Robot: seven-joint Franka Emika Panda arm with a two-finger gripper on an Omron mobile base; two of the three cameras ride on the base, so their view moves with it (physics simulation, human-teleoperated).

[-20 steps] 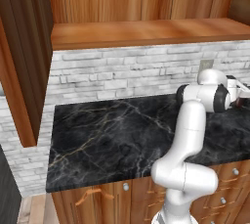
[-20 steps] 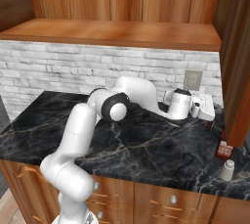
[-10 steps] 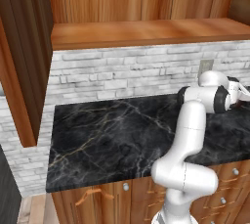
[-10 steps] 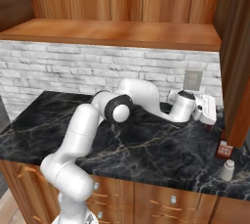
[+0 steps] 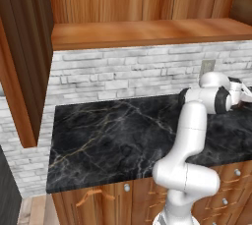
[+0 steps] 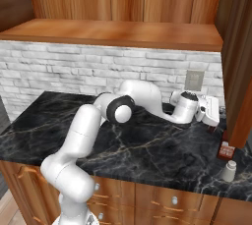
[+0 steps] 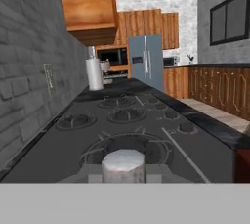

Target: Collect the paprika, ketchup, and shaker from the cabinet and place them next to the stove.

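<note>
My gripper (image 7: pixel 123 173) is shut on the ketchup, whose pale round cap (image 7: pixel 123 162) stands up between the fingertips. In the right base view the gripper (image 6: pixel 214 120) is low over the counter's right end, just left of an open cabinet door (image 6: pixel 238 71). It also sits at the far right edge of the left base view (image 5: pixel 245 94). The stove (image 7: pixel 122 115) stretches away just ahead of the hand. On the counter's right front stand the reddish paprika (image 6: pixel 225 149), its top hidden by the door, and the small pale shaker (image 6: pixel 229 171). The cabinet shelf (image 6: pixel 123 32) is bare.
Black marble counter (image 6: pixel 147 155) runs under a white brick wall with an outlet (image 6: pixel 195 80). Another cabinet door (image 5: pixel 19 62) hangs open at the left. Beyond the stove stand a pale paper-towel-like roll (image 7: pixel 94 74) and a fridge (image 7: pixel 145 61).
The hand has slid to the right along the back of the counter, closer to the open door. The paprika and shaker have stayed put.
</note>
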